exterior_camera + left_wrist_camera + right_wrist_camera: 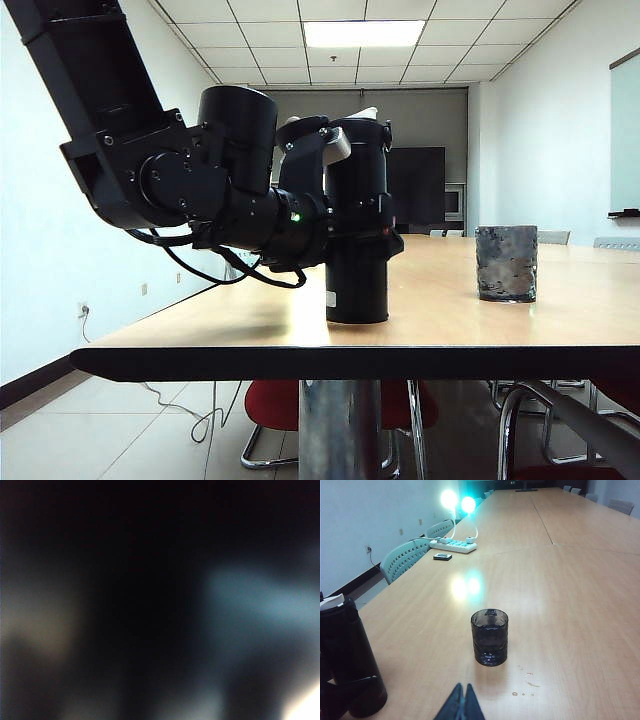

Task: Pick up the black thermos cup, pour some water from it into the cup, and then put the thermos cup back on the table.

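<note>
The left gripper (362, 228), fingers spread wide, flanked the upright black thermos cup (357, 280) on the worktop (250, 315), apparently poised to grasp; the cup (506, 263) waited between them. The right gripper (463, 703) hung back, fingers together.

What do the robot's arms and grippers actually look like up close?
The left arm is matte black, with chunky round joints, visible screws, looping black cables and a small green light. Its left gripper is black too. Of the right gripper, only two dark, tapered jaw tips show.
</note>
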Tool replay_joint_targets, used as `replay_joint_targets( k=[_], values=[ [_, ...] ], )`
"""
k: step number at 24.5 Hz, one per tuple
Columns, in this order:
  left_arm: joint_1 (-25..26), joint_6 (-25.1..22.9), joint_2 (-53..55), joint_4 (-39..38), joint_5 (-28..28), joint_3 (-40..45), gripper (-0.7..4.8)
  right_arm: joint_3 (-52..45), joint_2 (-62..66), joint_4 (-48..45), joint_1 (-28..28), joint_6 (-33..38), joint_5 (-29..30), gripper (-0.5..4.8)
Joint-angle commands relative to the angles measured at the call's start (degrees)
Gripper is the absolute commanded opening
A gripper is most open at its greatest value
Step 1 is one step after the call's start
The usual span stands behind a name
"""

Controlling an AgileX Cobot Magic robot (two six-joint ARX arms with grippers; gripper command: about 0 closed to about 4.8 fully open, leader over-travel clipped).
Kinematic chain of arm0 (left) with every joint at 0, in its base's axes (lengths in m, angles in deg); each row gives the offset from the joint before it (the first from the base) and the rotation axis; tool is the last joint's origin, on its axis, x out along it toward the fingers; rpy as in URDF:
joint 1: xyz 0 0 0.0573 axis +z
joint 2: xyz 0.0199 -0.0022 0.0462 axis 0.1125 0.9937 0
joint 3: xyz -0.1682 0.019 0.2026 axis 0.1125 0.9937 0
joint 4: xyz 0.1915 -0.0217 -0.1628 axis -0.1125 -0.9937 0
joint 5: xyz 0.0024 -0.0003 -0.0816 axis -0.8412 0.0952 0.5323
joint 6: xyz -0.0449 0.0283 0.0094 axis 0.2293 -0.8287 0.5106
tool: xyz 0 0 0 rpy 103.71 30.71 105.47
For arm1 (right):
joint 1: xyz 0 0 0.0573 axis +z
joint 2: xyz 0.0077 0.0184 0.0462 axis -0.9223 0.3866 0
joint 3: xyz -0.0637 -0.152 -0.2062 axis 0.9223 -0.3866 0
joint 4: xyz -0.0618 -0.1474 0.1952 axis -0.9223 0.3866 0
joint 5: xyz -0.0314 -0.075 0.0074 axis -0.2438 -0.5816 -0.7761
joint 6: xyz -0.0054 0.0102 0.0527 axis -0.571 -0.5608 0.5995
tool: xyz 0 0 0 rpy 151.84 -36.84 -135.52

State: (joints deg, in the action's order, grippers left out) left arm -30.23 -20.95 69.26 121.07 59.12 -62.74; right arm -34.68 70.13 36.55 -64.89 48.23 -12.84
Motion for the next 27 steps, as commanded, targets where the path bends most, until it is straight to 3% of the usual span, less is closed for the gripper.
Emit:
replay_joint_targets(
  k=[1, 3, 4, 5, 9, 11, 13, 16, 18, 21, 27],
  values=[
    [-0.1, -0.2, 0.2, -0.1, 0.0, -1.2, 4.79, 0.2, 0.0, -0.7, 0.0, -0.2, 0.1, -0.01],
    [-0.2, -0.2, 0.2, 0.0, 0.0, -1.3, 4.52, 0.2, 0.0, -0.7, 0.0, -0.2, 0.1, -0.01],
    [-0.2, -0.2, 0.2, 0.0, 0.1, -1.3, 2.64, 0.2, 0.0, -0.7, 0.0, -0.2, 0.1, -0.01],
    [-0.4, -0.2, 0.2, 0.0, 0.0, -1.3, 1.87, 0.2, 0.0, -0.7, 0.0, -0.2, 0.1, -0.01],
    [-0.5, -0.2, 0.2, 2.1, 0.0, -1.4, 1.82, 0.2, 0.0, -0.7, -0.1, -0.2, 0.0, -0.01],
    [-0.5, -2.4, -0.1, 1.2, 0.0, -1.5, 1.82, 0.2, 0.0, -0.7, -0.1, -0.2, 0.1, -0.01],
    [-0.5, -6.1, -1.0, -9.9, -4.2, -5.6, 1.82, 0.2, 0.0, -0.7, -0.1, -0.2, 0.1, -0.01],
    [-0.5, -8.0, -0.9, -25.3, -10.8, -17.7, 1.82, 0.2, 0.0, -0.7, -0.1, -0.2, 0.1, -0.01],
    [-0.5, -8.3, -0.9, -26.3, -11.6, -23.6, 1.82, 0.2, 0.0, -0.7, 0.0, -0.2, 1.2, -0.01],
    [-0.4, -14.5, 1.9, -30.0, -11.7, -31.5, 1.82, 0.2, -0.1, -0.7, -0.1, -0.2, 1.3, -0.01],
    [-0.4, -21.9, 11.0, -39.2, -16.1, -46.7, 1.82, 0.2, -0.1, -0.7, 0.0, -0.1, 2.7, -0.01]
  ],
)
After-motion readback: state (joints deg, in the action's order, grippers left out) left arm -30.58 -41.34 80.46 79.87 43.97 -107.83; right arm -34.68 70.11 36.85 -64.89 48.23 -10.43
